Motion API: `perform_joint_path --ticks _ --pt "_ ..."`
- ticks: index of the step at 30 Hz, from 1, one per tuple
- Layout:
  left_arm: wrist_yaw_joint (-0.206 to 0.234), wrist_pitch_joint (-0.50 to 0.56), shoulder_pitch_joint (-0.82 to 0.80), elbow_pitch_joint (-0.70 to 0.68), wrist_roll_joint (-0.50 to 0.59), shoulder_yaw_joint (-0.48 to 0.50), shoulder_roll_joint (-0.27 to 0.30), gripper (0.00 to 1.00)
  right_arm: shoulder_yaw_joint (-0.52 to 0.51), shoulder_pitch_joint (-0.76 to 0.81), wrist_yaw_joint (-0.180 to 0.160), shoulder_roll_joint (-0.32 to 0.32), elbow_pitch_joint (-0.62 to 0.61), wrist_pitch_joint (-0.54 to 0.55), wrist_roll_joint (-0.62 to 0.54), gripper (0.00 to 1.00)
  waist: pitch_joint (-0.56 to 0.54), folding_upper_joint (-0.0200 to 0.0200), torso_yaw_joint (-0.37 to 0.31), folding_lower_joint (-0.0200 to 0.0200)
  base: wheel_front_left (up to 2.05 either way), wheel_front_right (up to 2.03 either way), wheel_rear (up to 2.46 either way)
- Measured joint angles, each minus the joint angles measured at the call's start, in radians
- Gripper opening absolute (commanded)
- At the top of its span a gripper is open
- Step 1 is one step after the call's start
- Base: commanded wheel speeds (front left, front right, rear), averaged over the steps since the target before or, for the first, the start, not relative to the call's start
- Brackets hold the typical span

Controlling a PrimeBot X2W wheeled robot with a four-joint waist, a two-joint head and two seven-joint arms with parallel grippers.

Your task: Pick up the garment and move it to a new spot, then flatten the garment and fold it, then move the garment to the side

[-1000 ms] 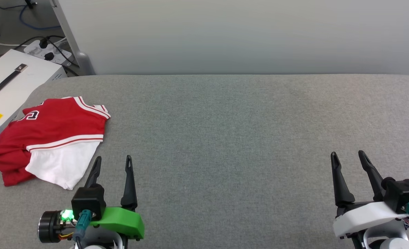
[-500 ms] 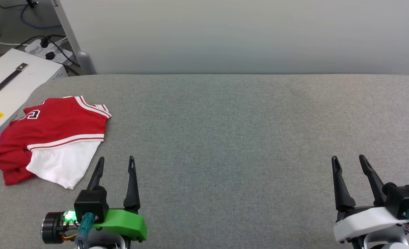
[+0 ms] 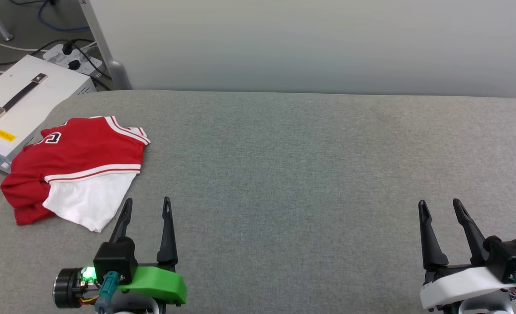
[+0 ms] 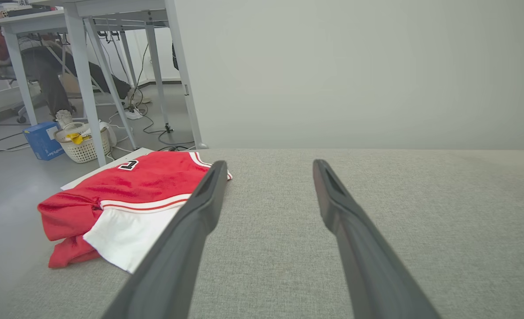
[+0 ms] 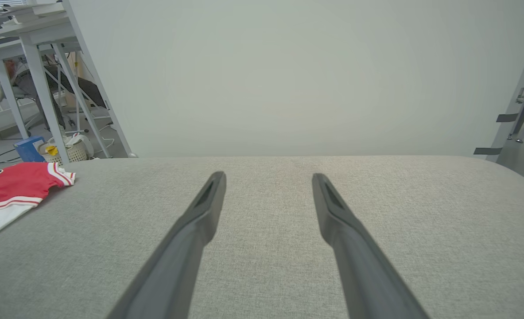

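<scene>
Lab-like office: metal-legged desks (image 4: pixel 81 79), a power strip (image 3: pixel 72 59), loose floor cables (image 3: pixel 61 25)

Right hand (image 5: pixel 267 176): fingers spread wide, nothing between them, pointing across the grey bench (image 5: pixel 377 212) toward a pale wall (image 5: pixel 288 79). Garment (image 5: pixel 9 188) lies at the bench's far left edge, well apart from the hand. White basket (image 5: pixel 67 151) and blue box (image 5: pixel 28 148) sit on the floor beyond.
</scene>
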Motion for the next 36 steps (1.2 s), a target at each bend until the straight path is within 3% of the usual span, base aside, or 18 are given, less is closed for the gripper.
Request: perform_joint_path --ticks 16,36 --pt "0.012 -0.034 0.0 0.017 -0.02 0.009 0.0 1.0 0.024 0.004 0.0 0.0 -0.011 -0.032 0.007 1.0 0.019 0.0 0.127 0.0 0.0 0.0 0.0" --pt "0.03 -0.062 0.0 0.028 -0.071 0.026 0.0 1.0 0.069 0.008 0.0 0.0 -0.032 -0.06 0.009 1.0 0.038 0.0 0.364 0.0 0.0 0.0 0.0"
